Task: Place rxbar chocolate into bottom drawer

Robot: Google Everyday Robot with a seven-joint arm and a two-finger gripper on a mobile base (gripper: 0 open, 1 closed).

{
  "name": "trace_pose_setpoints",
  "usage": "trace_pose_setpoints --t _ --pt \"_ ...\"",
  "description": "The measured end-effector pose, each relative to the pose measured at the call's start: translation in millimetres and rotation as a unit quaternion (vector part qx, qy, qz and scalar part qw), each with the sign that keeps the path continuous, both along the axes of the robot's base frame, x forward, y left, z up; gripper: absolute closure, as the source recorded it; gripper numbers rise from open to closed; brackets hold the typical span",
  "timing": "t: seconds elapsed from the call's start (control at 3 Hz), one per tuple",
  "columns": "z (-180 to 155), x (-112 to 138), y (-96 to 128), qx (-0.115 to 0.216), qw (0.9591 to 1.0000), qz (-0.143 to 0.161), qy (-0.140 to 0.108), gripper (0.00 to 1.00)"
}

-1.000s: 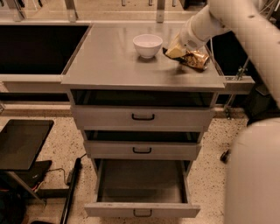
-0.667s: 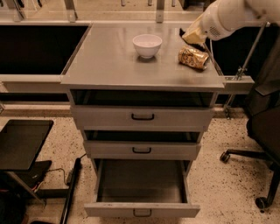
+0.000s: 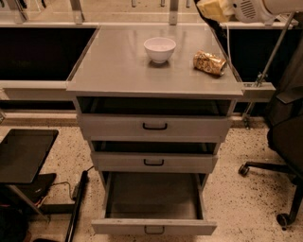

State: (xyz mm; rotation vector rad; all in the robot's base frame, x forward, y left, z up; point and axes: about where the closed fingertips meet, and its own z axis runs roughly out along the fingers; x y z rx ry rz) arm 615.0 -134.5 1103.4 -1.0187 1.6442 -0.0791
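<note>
Holds the claw [image 3: 213, 10] high over the counter [image 3: 118, 71] at rear right, clearing the gold bag [image 3: 209, 63]. Cannot tell its grip. Has the bottom drawer [image 3: 154, 227] open for the drop.

Grey metal tabletop [image 3: 109, 71] carrying a small round white bowl [image 3: 159, 48] near its far centre and, well to the bowl's right, a crinkled shiny gold snack bag [image 3: 209, 63] lying on its side by the right edge. Below, the shallow grey top drawer [image 3: 118, 126] and the shallow grey middle drawer [image 3: 118, 162] stand slightly ajar. A black wheeled office chair [image 3: 286, 142] stands at right and a dark flat platform [image 3: 23, 153] at left on speckled flooring [image 3: 246, 198]. The pincer [image 3: 214, 9] sits at the upper right edge, above the tabletop's far right corner.
</note>
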Motion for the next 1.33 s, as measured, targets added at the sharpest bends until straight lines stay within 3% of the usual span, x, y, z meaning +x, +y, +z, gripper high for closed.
trace_pose_setpoints --t 0.67,1.0,1.33 --pt "-11 -10 4 0.002 1.0 0.007 -0.002 1.0" --pt "-32 -47 27 0.005 0.9994 0.032 -0.01 1.0" --pt "-83 -74 35 0.023 0.9989 0.04 -0.007 1.0"
